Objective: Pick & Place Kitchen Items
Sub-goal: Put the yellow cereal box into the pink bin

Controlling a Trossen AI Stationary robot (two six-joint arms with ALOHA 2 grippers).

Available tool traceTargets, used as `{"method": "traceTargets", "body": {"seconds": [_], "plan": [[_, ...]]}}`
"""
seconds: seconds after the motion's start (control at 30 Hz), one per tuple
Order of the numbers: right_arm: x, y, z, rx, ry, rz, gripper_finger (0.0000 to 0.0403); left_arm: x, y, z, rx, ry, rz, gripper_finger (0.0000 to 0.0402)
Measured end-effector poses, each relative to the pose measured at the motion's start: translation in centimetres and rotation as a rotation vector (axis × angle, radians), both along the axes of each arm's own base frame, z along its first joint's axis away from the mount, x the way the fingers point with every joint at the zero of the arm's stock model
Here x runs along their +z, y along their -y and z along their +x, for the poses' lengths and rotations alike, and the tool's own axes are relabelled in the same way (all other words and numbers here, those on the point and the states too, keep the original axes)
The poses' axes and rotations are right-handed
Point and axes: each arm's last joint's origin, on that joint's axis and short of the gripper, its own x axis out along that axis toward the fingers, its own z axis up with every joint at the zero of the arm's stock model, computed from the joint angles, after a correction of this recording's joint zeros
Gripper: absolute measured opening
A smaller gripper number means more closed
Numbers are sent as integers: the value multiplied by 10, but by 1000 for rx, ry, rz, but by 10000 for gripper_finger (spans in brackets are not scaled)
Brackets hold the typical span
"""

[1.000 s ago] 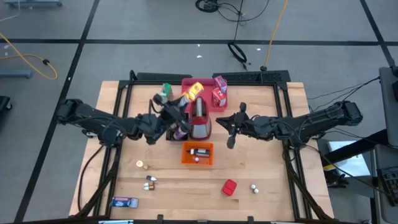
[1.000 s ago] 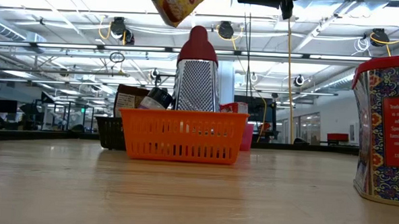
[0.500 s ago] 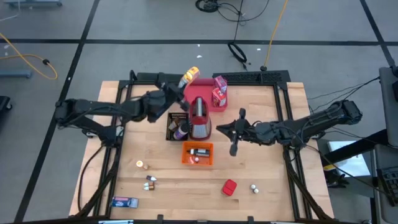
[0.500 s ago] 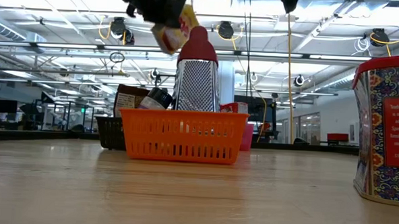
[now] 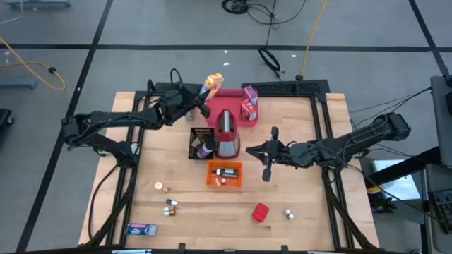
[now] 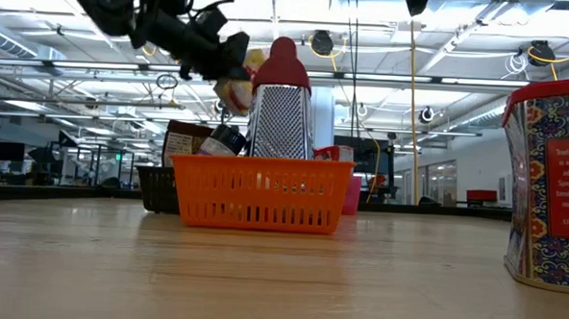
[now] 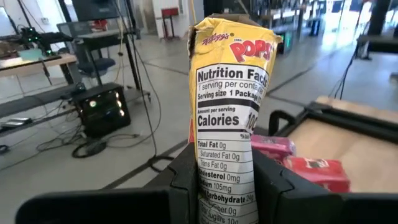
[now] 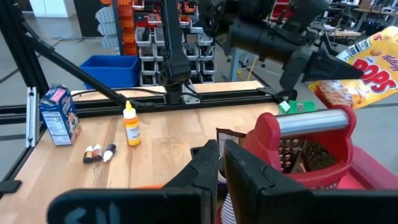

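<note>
Over the last second the left tool (image 5: pixel 200 99) has carried the yellow packet (image 5: pixel 213 83) from above the grater toward the far tabletop edge, beside the pink tray (image 5: pixel 229 99). The right tool (image 5: pixel 266 156) has moved slightly toward the near side, its fingers closed and empty.
</note>
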Motion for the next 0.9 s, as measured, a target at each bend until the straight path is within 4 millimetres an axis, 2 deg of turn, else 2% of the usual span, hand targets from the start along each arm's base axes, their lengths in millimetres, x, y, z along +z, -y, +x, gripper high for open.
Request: {"method": "traceTargets", "body": {"seconds": [0.2, 0.53, 0.9], "plan": [[-4, -1, 3, 0, -14, -9, 18, -28, -13, -3, -54, 44, -41, 87], [-6, -1, 5, 0, -23, -16, 18, -64, -32, 14, -89, 71, -55, 87], [-7, -1, 5, 5, -36, -45, 18, -101, -49, 21, -161, 94, -121, 88]]}}
